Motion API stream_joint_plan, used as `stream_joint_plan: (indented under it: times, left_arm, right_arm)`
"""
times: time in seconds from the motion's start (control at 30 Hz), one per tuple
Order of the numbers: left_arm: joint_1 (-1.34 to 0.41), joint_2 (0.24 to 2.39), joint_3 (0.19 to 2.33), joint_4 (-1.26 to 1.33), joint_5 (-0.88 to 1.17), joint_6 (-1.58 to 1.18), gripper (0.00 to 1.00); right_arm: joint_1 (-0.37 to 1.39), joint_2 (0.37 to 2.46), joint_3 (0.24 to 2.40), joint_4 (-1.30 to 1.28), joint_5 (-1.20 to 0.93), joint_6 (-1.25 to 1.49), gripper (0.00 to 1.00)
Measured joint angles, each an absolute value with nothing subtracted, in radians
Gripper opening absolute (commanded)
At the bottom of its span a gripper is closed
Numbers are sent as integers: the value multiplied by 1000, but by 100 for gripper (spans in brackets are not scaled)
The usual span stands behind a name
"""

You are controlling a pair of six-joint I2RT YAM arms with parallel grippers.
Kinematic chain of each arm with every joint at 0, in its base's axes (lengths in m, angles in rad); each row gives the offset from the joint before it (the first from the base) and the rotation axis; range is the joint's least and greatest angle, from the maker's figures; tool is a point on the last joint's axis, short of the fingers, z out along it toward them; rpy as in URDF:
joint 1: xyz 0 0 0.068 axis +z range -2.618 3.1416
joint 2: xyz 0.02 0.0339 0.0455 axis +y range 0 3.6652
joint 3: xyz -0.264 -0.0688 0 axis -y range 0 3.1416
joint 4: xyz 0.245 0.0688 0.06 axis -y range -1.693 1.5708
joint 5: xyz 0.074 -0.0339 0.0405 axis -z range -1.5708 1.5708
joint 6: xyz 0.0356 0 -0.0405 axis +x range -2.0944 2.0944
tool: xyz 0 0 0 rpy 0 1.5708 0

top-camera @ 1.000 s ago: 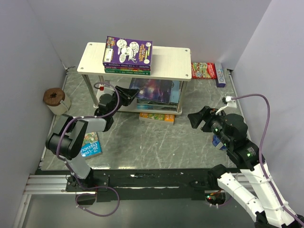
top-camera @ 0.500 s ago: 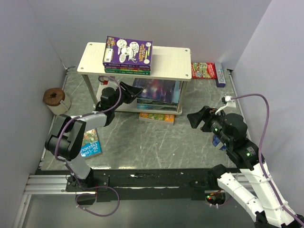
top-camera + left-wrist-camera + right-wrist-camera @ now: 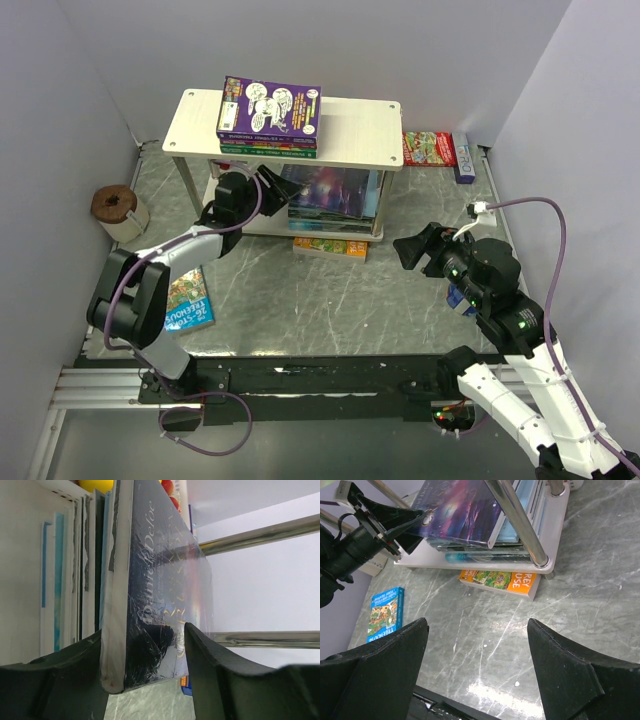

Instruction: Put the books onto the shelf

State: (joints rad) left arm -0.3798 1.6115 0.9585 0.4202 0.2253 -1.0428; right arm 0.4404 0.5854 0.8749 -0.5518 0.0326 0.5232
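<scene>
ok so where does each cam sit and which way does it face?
Top external: above and behind the arm bases, looking down on the table and shelf; both arms show, left gripper at the lower tier, right gripper open over the table.
Left wrist: looks along the left fingers at the dark book, edge-on between them.
Right wrist: looks down at the lower tier and table; right fingers frame the bottom.
Shared: dark book in all three; blue book in top and right wrist.

Left end effector (image 3: 268,186) at starry book (image 3: 335,190), shelf (image 3: 360,130) lower tier
</scene>
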Motion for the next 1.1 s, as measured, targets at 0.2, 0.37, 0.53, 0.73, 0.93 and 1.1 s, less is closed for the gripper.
stream_joint_plan:
  times: [0.2, 0.37, 0.53, 0.73, 0.93, 1.1]
  left_arm:
    - [-381, 1592, 973, 351, 193, -1013, 63]
    - [-381, 1584, 982, 241, 131, -954, 64]
    - [-381, 1560, 982, 194, 87, -925, 65]
    - [-381, 1535, 982, 155, 52, -902, 66]
    - [-373, 1500, 982, 106, 5, -875, 66]
    - [-352, 1491, 982, 107, -6, -861, 56]
  right_arm:
    - [440, 585, 875, -541, 32, 524, 87]
    - [440, 585, 875, -539, 32, 526, 87]
    - [440, 585, 875, -539, 32, 526, 87]
    - [440, 585, 872, -537, 25, 526, 87]
    - [440, 585, 858, -534, 25, 526, 87]
    - [440, 584, 858, -533, 29, 527, 85]
